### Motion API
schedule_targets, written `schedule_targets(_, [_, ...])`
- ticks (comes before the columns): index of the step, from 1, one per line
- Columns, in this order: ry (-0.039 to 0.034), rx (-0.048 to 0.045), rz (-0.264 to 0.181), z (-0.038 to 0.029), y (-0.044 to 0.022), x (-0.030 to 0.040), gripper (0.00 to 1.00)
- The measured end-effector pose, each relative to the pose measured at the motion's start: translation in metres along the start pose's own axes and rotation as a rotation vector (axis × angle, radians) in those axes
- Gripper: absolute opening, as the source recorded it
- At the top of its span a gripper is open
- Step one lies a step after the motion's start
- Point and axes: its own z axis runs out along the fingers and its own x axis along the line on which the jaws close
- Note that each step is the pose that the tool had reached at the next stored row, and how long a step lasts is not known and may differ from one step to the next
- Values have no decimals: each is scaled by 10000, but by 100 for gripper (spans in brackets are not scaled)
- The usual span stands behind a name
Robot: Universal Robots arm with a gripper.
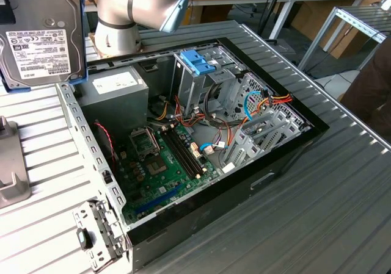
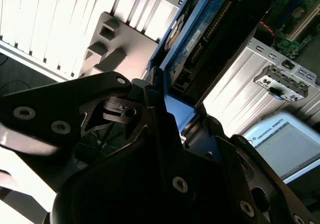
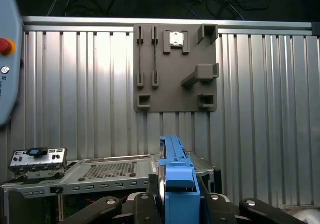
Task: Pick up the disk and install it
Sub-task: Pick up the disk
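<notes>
The disk (image 1: pixel 40 33), a grey metal hard drive in a light-blue carrier, hangs in the air at the exterior view's upper left, above the ribbed table beside the open computer case (image 1: pixel 287 158). In the first wrist view the disk (image 3: pixel 176 176) stands edge-on between the black fingers (image 3: pixel 142 204) of my gripper (image 3: pixel 176 200), which is shut on it. In the second wrist view the gripper (image 2: pixel 170 116) clamps the upper end of the disk (image 2: pixel 200 39).
A tall metal drive cage (image 1: pixel 195 88) with a blue-handled carrier (image 1: pixel 198 61) stands inside the case, with another cage (image 1: pixel 263 133) and loose cables beside it. A grey holder plate (image 3: pixel 175 67) lies on the table. A pendant (image 2: pixel 280 139) and a person's sleeve (image 1: pixel 372 85) are nearby.
</notes>
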Motion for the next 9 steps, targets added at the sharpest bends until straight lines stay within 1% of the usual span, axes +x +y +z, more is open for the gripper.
schedule_targets(9, [0, 0, 0, -4, -9, 38, 37])
